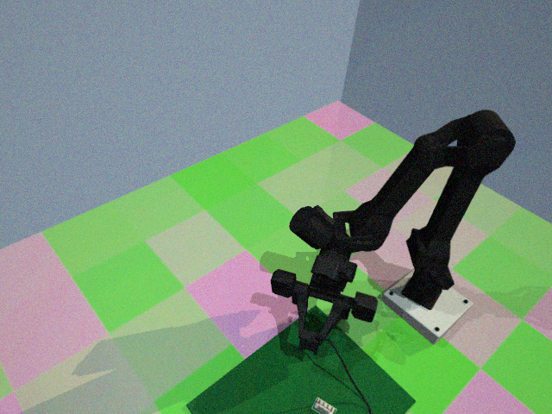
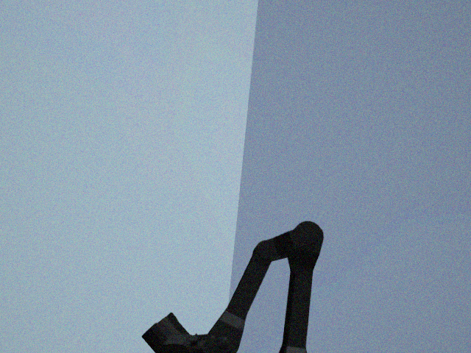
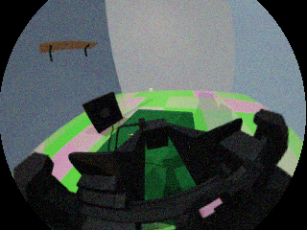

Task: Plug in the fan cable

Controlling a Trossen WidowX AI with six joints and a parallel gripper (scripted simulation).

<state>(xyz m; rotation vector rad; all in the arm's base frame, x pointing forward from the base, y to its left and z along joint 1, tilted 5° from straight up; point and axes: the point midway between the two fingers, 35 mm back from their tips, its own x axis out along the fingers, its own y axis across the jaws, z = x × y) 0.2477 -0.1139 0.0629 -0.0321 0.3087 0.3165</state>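
Checkered green-pink tabletop (image 1: pixel 222 294) (image 3: pixel 72 149), blue-grey walls. Pincer (image 1: pixel 308 345) (image 3: pixel 155 128) clamped on the plug, itself mostly hidden, over the board's (image 1: pixel 267 383) (image 3: pixel 177 117) far corner. Carry stage, I reckon; next: align above white header (image 1: pixel 323 405), press. Plug's heading and long axis: can't tell.

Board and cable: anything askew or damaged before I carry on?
Nothing stands out as damaged. The claw is shut on the cable's plug, its cable trailing over the green board. The white header shows small dark marks in the top view, though the picture edge crowds it.
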